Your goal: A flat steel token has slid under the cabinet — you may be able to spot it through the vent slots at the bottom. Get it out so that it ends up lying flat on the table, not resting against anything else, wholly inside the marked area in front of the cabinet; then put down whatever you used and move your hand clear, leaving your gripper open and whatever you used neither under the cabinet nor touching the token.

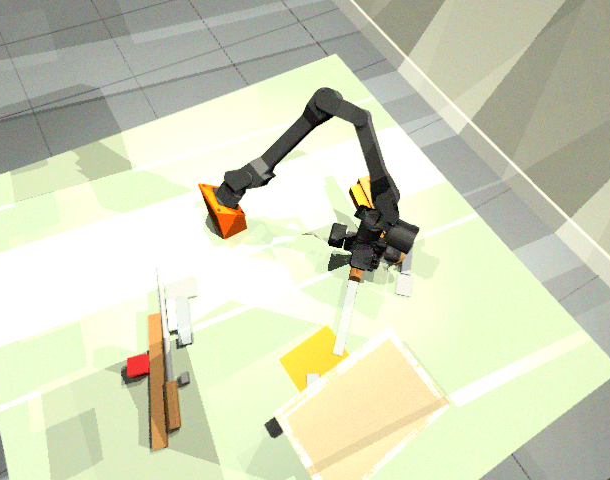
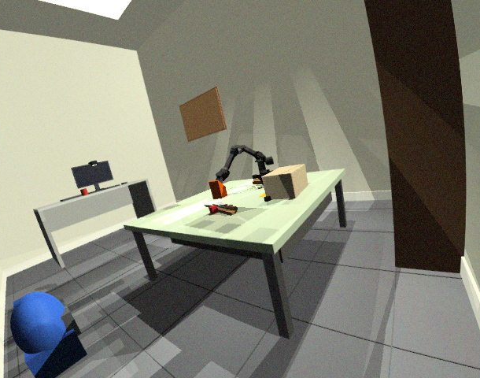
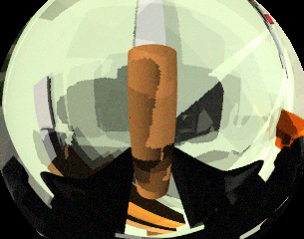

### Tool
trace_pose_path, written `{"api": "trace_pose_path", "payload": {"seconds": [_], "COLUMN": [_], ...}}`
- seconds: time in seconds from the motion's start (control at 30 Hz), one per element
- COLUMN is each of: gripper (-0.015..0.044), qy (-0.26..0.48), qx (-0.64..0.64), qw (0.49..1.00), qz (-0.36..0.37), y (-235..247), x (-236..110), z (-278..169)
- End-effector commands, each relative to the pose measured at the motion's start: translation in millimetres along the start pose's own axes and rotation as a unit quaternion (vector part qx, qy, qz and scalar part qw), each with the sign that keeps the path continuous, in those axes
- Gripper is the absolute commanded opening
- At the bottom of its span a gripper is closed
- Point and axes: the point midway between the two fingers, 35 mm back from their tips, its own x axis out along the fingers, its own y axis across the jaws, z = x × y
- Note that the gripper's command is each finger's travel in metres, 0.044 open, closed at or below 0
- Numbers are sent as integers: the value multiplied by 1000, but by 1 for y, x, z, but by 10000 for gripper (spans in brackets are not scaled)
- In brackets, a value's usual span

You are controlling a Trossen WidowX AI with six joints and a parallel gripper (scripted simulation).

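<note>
Token not visible in any view. Cabinet (image 1: 364,403) cut off by the bottom edge in the top view. In the exterior view, items on the table (image 2: 248,227) too small to identify.

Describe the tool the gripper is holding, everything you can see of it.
The tool is a long thin stick: a short brown, wood-like handle and a flat pale grey blade. The gripper is shut on the handle. The blade points away from the arm toward the cabinet, its tip over the yellow marked area by the cabinet's front edge. Whether the tip touches the table is unclear.
</note>
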Motion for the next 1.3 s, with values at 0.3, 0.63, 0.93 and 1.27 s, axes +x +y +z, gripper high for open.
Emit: {"api": "trace_pose_path", "payload": {"seconds": [0.3, 0.63, 0.93, 1.27], "gripper": [200, 270, 270, 125], "qy": [0, -1, -1, 0], "qx": [0, -1, 1, -1], "qw": [1000, 1000, 1000, 1000], "qz": [0, 1, 1, 3], "y": [0, 0, -1, 1], "x": [0, 1, 5, 2], "z": [0, 0, -1, -1]}}
